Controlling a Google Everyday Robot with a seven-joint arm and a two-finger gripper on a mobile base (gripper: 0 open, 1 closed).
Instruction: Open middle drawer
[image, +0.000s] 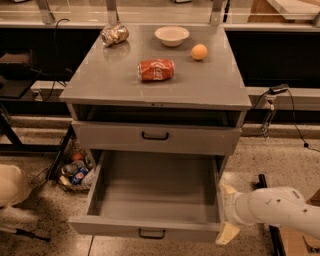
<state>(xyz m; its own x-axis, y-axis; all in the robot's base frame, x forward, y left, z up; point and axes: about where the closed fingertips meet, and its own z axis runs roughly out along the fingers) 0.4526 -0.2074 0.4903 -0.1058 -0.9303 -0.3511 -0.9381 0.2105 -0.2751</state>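
Note:
The middle drawer (150, 192) is pulled far out of the grey cabinet, and its inside is empty. Its front panel carries a small black bar handle (151, 233). My gripper (226, 212), cream-coloured on a white arm (272, 207), is just outside the drawer's right front corner. Its two fingers are spread apart with nothing between them. Above, another grey drawer (155, 136) with a black handle sits a little way out, with a dark gap over it. Whatever lies below the open drawer is hidden.
On the cabinet top (110, 80) lie a red soda can (156, 70), a white bowl (172, 35), an orange (199, 51) and a crumpled can (114, 35). A basket of packets (75, 172) stands on the floor at left. Cables (272, 100) hang at right.

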